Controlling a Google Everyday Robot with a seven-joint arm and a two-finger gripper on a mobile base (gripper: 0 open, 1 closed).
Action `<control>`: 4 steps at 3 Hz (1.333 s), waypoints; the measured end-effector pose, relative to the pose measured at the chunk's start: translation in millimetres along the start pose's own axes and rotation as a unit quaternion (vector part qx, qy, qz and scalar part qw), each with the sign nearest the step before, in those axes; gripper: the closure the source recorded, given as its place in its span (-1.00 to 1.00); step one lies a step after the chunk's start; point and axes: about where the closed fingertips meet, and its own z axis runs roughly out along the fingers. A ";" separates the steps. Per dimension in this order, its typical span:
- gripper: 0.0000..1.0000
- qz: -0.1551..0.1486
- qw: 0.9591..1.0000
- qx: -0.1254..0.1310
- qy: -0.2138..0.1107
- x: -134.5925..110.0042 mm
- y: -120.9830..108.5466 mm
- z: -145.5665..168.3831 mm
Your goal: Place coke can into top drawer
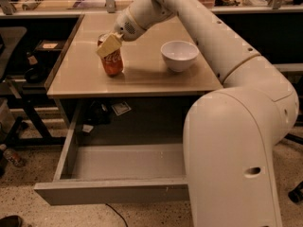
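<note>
The red coke can (pixel 112 63) stands on the beige tabletop (pixel 142 79) at its left front. My gripper (pixel 108 44) reaches in from the upper right and sits at the can's upper part, covering its top. The top drawer (pixel 109 191) is pulled out below the tabletop, and its grey inside holds a black item and small white cards at the back left. The big white arm housing covers the drawer's right end.
A white bowl (pixel 179 55) stands on the tabletop to the right of the can. A dark chair and frame (pixel 19 79) stand to the left of the table. Small items lie on the floor to the left of the drawer. A cluttered bench runs along the back.
</note>
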 end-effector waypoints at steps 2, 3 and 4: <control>1.00 0.023 0.999 0.043 0.011 8.1 39.7 -44.2; 1.00 0.048 0.997 0.059 0.017 21.7 69.5 -62.4; 1.00 0.075 0.994 0.075 0.019 34.2 96.6 -79.2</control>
